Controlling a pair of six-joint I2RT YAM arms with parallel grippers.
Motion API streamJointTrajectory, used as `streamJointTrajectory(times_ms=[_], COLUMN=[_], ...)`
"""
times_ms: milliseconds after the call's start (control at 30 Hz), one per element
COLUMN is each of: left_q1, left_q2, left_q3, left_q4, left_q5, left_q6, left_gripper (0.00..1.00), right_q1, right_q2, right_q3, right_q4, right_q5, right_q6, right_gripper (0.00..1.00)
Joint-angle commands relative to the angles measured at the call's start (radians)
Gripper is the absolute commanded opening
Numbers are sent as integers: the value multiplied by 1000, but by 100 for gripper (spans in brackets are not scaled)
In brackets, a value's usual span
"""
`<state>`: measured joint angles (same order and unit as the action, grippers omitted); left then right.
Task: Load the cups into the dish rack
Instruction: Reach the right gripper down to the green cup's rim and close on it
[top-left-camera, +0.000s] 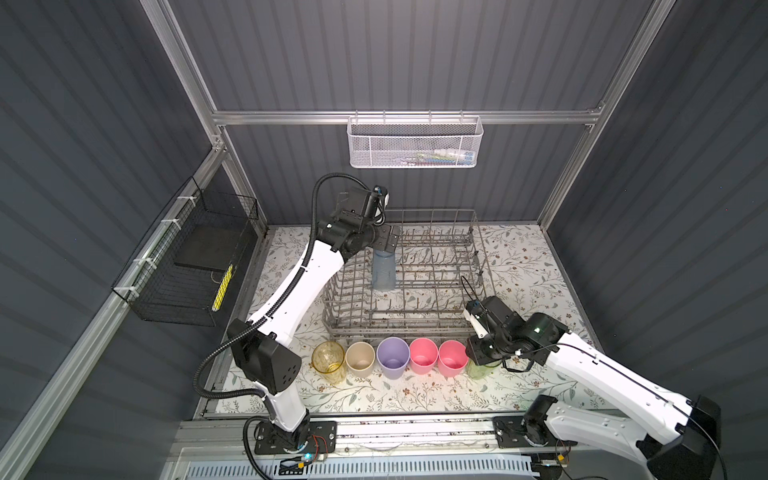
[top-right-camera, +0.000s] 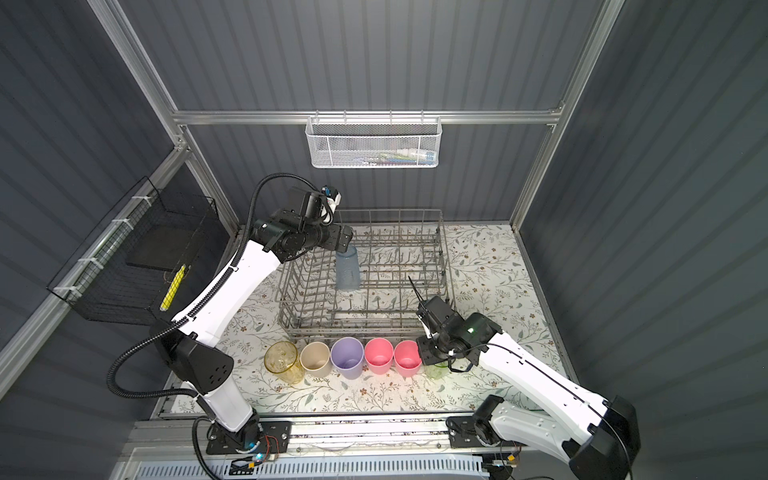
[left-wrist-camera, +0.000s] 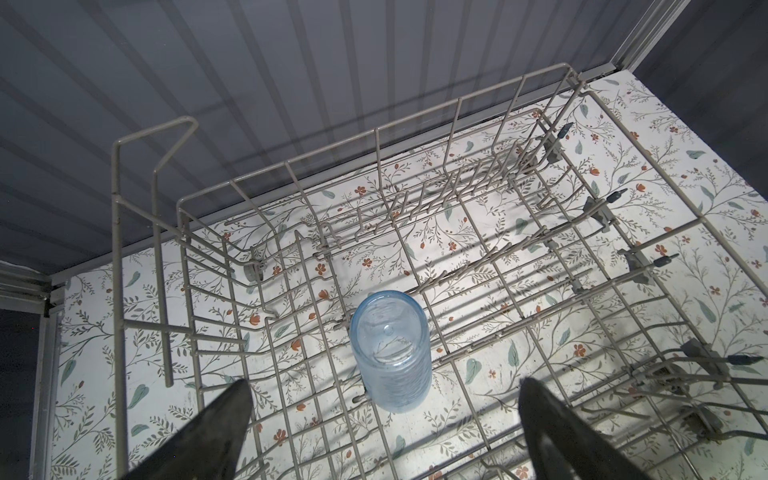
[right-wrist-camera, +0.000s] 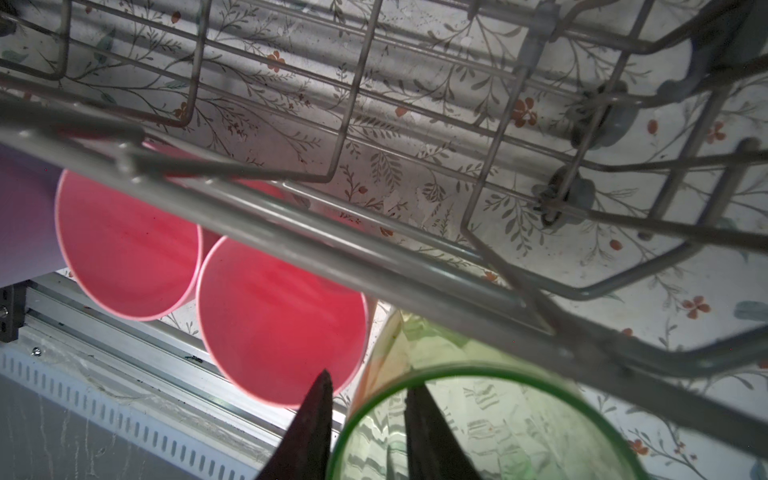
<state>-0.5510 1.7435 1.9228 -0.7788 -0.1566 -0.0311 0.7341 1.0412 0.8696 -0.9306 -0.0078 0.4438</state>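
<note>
Dish rack (top-left-camera: 399, 330) sits mid-table on the floral mat (top-left-camera: 415, 395) w/ one cup loaded. That's the blue-grey cup (left-wrist-camera: 390, 357), upside down, left of centre in both top views. In front of the rack six cups stand upright in a row: yellow cup (top-left-camera: 328, 359), beige cup (top-left-camera: 360, 358), lavender cup (top-left-camera: 392, 355), two pink cups (top-left-camera: 424, 354), and the green cup (right-wrist-camera: 519, 424) at the right end.

Your left gripper (top-left-camera: 386, 245) hangs just over the blue-grey cup, jaws spread wide, holding nothing. Your right gripper (right-wrist-camera: 370, 386) is down on the green cup, one finger inside the rim and one outside, beside the end pink cup (right-wrist-camera: 282, 324). Its jaws are narrow, but you can't tell if they bite yet.

Step in hand, I'd say: pick no. 2. Next you need a firm pinch & a straight lift clear of the end pink cup and the rack's front wall. Then set it mouth-down in the rack.
</note>
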Motion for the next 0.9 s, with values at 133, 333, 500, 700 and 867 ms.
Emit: streamJointTrajectory(times_ms=[133, 333, 500, 700, 867], left_q1=[-5, -5, -5, -6, -5], left_q2=[-4, -12, -18, -26, -38], left_q3=[-14, -24, -33, -37, -51], left_q4=[7, 7, 10, 12, 18], left_q5=[14, 12, 12, 18, 20], left_q6=[-9, -10, -12, -12, -13], left_gripper=[100, 100, 100, 100, 100], right_q1=[5, 5, 6, 6, 6], right_q2=[-3, -8, -23, -57, -74], right_q3=[-14, -8, -3, 25, 50], right_q4=[5, -10, -30, -76, -110], right_q5=[52, 64, 81, 85, 77], right_q6=[13, 21, 27, 42, 57], right_gripper=[20, 12, 8, 4, 2])
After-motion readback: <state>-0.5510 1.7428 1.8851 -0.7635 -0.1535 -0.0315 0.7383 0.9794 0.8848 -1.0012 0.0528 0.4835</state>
